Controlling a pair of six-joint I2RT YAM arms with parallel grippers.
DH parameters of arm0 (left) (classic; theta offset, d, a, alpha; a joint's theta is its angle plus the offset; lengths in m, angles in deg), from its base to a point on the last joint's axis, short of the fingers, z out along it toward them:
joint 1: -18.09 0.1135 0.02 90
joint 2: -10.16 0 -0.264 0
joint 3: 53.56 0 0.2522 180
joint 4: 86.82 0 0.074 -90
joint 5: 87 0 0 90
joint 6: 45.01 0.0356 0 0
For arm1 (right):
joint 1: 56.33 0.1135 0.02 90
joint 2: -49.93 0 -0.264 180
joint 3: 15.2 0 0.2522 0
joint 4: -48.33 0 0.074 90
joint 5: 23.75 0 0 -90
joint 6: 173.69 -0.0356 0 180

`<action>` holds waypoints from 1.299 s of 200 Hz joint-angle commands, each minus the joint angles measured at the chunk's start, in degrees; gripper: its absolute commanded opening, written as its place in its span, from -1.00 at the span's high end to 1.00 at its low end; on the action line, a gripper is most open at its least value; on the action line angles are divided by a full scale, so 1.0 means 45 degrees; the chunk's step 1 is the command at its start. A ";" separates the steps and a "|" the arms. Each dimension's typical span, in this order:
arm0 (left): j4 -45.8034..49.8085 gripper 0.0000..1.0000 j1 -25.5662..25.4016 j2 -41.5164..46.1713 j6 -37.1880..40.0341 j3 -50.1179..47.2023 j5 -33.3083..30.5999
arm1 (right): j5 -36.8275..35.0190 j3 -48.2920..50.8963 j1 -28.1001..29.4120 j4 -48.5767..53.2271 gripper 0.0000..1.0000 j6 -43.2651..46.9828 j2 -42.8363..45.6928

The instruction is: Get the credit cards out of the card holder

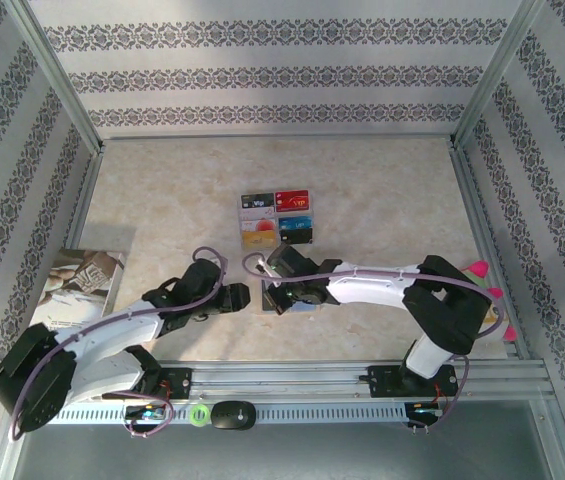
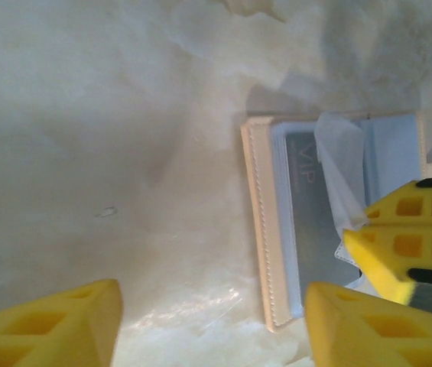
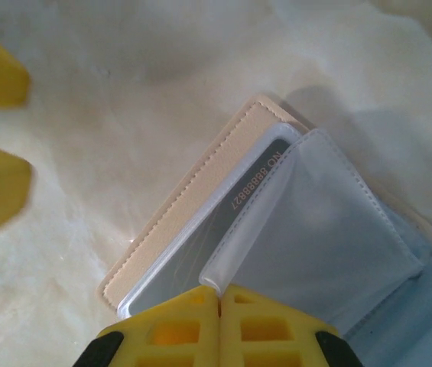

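The tan card holder (image 1: 304, 308) lies open on the marble table. Its stitched tan edge (image 2: 260, 229) frames clear sleeves, and a grey credit card (image 2: 311, 222) marked VIP sits in one. My right gripper (image 3: 219, 302) is shut on the edge of a clear sleeve page (image 3: 315, 229), lifting it off the grey numbered card (image 3: 200, 245). My left gripper (image 2: 212, 329) stands open just left of the holder, low over the table. From above, only the right gripper is at the holder.
Several colourful cards (image 1: 275, 217) lie in a grid just beyond the holder. A printed booklet (image 1: 87, 285) rests at the left by the wall. Metal frame rails (image 1: 472, 230) and patterned walls bound the table.
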 commanded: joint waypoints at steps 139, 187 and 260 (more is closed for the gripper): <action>-0.0660 0.88 -0.1584 -0.3960 0.0836 0.2259 0.0182 | 0.1097 0.1589 -0.0187 -0.2310 1.00 -0.1519 0.0751; 0.0027 1.00 -0.1581 -0.4730 0.0593 0.2291 0.0854 | 0.0515 0.2029 -0.0188 -0.2342 1.00 -0.1935 0.1306; -0.0129 1.00 -0.1601 -0.4784 0.0213 0.1859 0.1298 | -0.2822 0.4028 -0.0342 -0.0343 0.59 -0.4448 0.4414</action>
